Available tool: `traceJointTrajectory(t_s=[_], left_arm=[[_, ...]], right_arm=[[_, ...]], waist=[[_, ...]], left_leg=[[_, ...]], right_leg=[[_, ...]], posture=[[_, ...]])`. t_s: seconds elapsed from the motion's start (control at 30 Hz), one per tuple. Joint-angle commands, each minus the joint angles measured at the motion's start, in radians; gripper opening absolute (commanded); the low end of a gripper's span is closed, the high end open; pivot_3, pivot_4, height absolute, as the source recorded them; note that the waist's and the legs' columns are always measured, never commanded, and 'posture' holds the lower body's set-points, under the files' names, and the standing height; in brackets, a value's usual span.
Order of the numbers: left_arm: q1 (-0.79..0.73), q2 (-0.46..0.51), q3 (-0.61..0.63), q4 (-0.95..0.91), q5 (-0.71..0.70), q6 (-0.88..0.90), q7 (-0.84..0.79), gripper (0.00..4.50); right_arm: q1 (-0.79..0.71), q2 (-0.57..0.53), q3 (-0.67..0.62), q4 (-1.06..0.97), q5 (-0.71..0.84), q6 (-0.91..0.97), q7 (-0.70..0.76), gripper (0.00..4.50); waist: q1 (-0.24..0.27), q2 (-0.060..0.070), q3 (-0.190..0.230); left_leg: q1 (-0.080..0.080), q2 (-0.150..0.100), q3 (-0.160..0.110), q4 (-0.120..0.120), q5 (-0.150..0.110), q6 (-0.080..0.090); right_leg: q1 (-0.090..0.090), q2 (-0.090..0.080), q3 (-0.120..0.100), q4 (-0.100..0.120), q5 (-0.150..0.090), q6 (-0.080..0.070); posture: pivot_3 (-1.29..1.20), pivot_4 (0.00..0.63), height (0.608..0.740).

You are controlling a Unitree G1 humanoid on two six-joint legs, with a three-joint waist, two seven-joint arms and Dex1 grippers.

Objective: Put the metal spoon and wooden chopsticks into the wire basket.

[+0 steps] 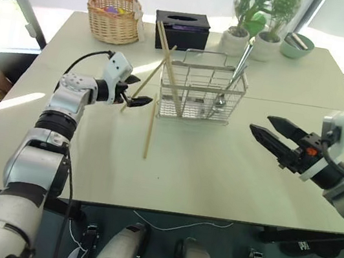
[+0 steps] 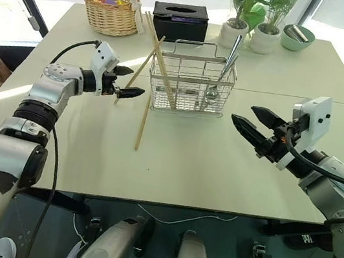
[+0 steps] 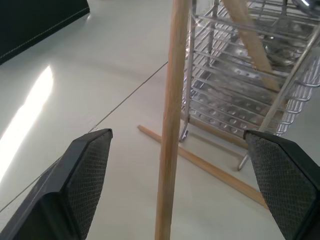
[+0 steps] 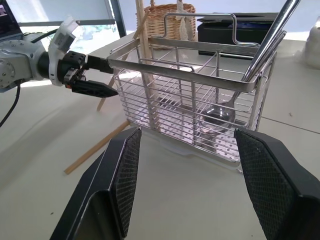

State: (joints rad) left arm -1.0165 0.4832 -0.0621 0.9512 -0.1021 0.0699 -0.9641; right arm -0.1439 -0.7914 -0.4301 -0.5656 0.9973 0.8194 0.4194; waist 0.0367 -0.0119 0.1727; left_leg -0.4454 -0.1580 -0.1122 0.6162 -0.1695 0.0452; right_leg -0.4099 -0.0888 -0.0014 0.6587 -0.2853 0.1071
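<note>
The wire basket (image 1: 201, 88) stands mid-table. The metal spoon (image 1: 241, 61) is inside it, bowl down, with its handle leaning out at the right corner. Two of the wooden chopsticks (image 1: 167, 58) stand slanted inside the basket. A third chopstick (image 1: 153, 72) leans against the basket's left side from outside, and a fourth (image 1: 149, 132) lies flat on the table in front. My left gripper (image 1: 140, 92) is open, and the leaning chopstick (image 3: 170, 125) stands between its fingers without touching them. My right gripper (image 1: 261, 124) hangs open and empty, right of the basket.
At the table's far edge stand a round wicker basket (image 1: 114, 18), a black tissue box (image 1: 182, 29), two potted plants (image 1: 254, 24) and a green bowl (image 1: 296, 45). Bare tabletop (image 1: 218, 169) stretches in front of the wire basket.
</note>
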Motion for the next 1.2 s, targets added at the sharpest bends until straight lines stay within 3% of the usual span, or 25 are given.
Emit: traceJointTrajectory(t_s=[0.03,0.2,0.47,0.7,0.93,1.2], left_arm=[[-0.041,-0.001,0.018,0.029,0.014,-0.045,0.009,2.61],[-0.054,-0.008,0.027,0.047,0.015,-0.060,0.018,0.09],[-0.055,-0.001,0.120,-0.064,-0.069,0.025,0.041,0.04],[0.058,0.024,0.212,-0.398,-0.208,0.141,0.006,0.04],[-0.080,-0.156,0.313,-0.437,-0.322,0.209,0.266,0.04],[-0.169,-0.293,0.273,-0.302,-0.295,0.109,0.276,0.04]], right_arm=[[-0.019,0.000,-0.034,-0.018,0.008,-0.025,-0.004,3.07],[-0.023,0.000,-0.034,-0.017,0.009,-0.025,-0.008,3.07],[-0.022,0.003,-0.031,-0.015,0.003,-0.031,-0.008,3.07],[-0.015,-0.005,-0.036,-0.010,-0.001,-0.035,-0.001,3.07],[-0.025,-0.004,-0.026,-0.009,-0.004,-0.033,0.001,3.07],[-0.019,0.005,-0.024,-0.037,0.005,-0.027,-0.017,3.07]], waist=[[0.000,0.000,0.000],[0.000,0.000,0.000],[-0.001,0.000,0.000],[-0.010,0.000,0.000],[0.004,0.000,0.000],[-0.004,0.000,0.000]], left_leg=[[0.000,0.000,0.000,0.000,0.000,0.000],[0.000,0.000,0.000,0.000,0.000,0.000],[0.000,0.000,0.000,0.000,0.000,0.000],[0.000,0.000,0.000,0.000,0.001,0.001],[0.000,0.000,-0.001,0.008,0.000,-0.001],[0.000,0.000,0.000,0.010,-0.002,0.002]], right_leg=[[0.000,0.000,0.000,0.000,0.000,0.000],[0.000,0.000,0.000,0.000,0.000,0.000],[0.000,0.000,0.000,0.000,0.000,0.000],[0.000,0.000,0.000,0.001,0.000,0.000],[0.001,0.001,-0.001,0.004,0.000,0.000],[0.003,0.000,-0.001,0.004,0.001,0.002]], posture=[[0.00,0.150,0.725],[0.00,0.150,0.725],[0.00,0.150,0.725],[0.00,0.150,0.725],[0.00,0.150,0.725],[0.00,0.150,0.725]])
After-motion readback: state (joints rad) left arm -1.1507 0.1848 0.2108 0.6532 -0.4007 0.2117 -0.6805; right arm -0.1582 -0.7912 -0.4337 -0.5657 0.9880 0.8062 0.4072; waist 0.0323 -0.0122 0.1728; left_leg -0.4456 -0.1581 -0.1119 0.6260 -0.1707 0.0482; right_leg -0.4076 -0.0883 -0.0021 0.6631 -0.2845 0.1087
